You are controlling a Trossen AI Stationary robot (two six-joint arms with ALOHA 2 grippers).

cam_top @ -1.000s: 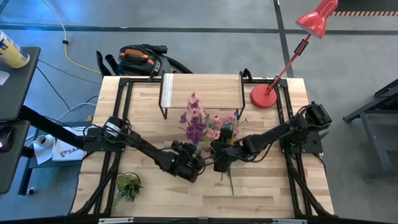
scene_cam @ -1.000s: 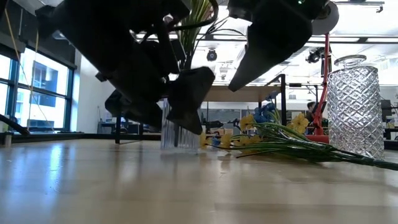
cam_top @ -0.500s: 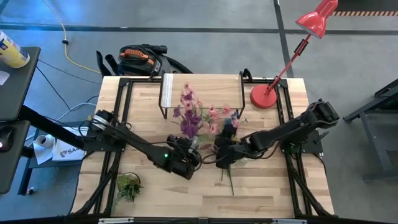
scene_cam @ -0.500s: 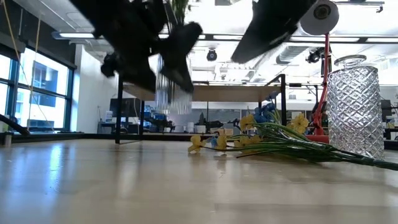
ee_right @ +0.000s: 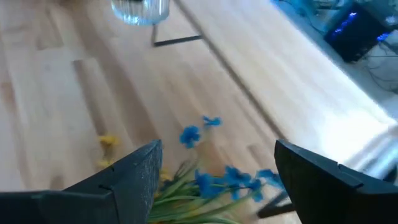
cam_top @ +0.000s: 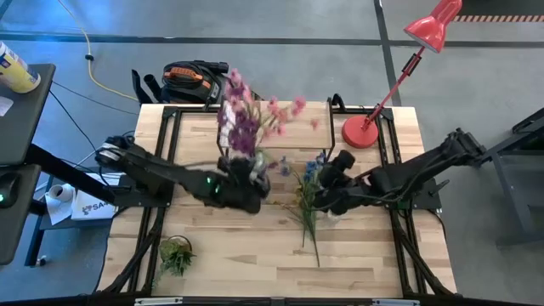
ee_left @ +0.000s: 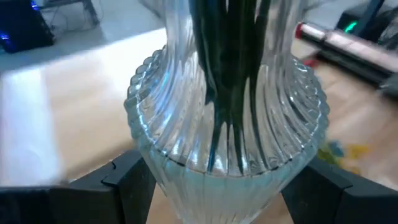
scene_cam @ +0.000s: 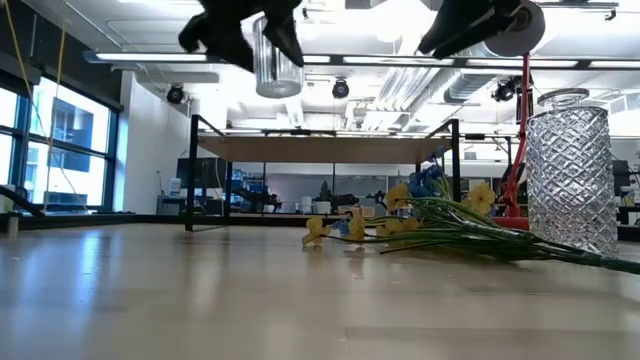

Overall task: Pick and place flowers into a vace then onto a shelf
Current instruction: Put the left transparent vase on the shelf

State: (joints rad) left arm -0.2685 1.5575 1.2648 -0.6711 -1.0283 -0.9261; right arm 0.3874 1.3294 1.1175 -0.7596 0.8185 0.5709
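My left gripper (cam_top: 245,184) is shut on a clear ribbed glass vase (scene_cam: 275,55) that holds the pink and purple flowers (cam_top: 251,115). The vase is up in the air in front of the shelf (cam_top: 293,127); the blooms cover the shelf's left part in the high view. The green stems (ee_left: 230,74) stand inside the vase. The blue and yellow flowers (cam_top: 306,200) lie flat on the table. My right gripper (cam_top: 327,183) hovers open above their blooms (ee_right: 224,177), touching nothing. My left gripper pinches the ribbed vase by its narrower lower body (ee_left: 161,186), one finger (ee_left: 127,183) on each side. The fingers come in roughly level from the table's left. The vase hangs upright and clear of the table, with the flower stems standing in it.
A second, diamond-cut glass vase (scene_cam: 568,170) stands on the table near the right arm. A red desk lamp (cam_top: 361,132) stands at the far right corner. A small green plant tuft (cam_top: 176,253) lies at the near left. Black frame rails run along both table sides.
My left gripper has raised the vase with the pink and purple flowers off the table and carried it toward the far edge and the shelf. My right gripper has risen and drawn back toward the table's right, away from the vase.
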